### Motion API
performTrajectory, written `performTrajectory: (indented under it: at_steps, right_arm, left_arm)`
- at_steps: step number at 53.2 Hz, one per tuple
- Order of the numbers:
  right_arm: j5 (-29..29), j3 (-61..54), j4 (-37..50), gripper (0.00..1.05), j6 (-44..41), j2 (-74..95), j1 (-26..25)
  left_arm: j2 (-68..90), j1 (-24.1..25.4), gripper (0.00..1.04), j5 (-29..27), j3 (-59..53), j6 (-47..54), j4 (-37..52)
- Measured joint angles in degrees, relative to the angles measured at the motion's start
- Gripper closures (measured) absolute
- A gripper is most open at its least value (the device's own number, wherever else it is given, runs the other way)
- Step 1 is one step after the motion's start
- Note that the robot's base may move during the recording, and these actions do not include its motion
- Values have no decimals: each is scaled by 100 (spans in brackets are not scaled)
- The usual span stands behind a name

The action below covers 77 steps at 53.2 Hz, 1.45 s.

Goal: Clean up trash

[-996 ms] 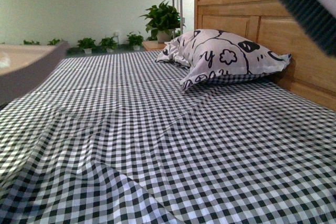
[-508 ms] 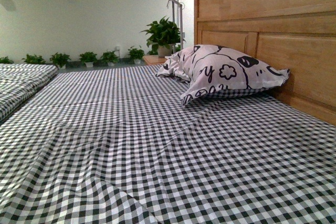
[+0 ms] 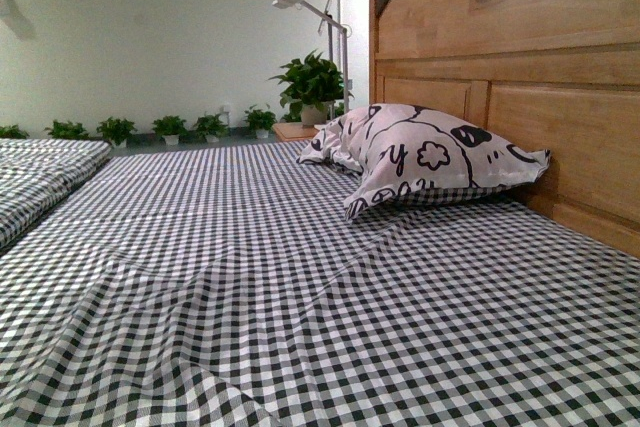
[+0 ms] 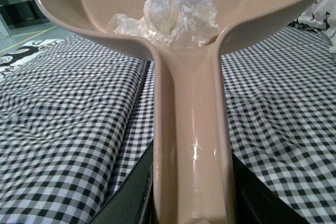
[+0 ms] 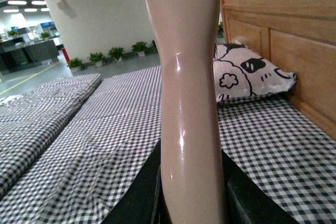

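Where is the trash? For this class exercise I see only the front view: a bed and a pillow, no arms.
Observer: Crumpled white trash lies in a dustpan.
Operator: What holds the dustpan?
Observer: The left gripper, shut on it.
Operator: And the right arm?
Observer: The right gripper is shut on a beige handle; the handle's head is out of frame.

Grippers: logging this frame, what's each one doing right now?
Left gripper: shut on the dustpan handle; crumpled plastic trash lies in the pan.
Right gripper: shut on the brush handle.
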Motion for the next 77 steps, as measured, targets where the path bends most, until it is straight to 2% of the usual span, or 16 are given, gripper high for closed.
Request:
performTrajectory:
  at_steps: [6, 9, 16, 77]
  right_arm:
    - [203, -33, -48, 85, -20, -33, 46]
    - [435, -33, -190, 85, -109, -39, 122]
    - [542, -39, -256, 85, -195, -39, 177]
    - [546, -39, -258, 85, -264, -42, 179]
  left_arm:
    - [-11, -234, 78, -240, -120, 20, 190]
    - [-13, -256, 78, -240, -122, 20, 197]
    - [-13, -267, 78, -247, -122, 20, 201]
    - [-13, -269, 78, -247, -122, 20, 203]
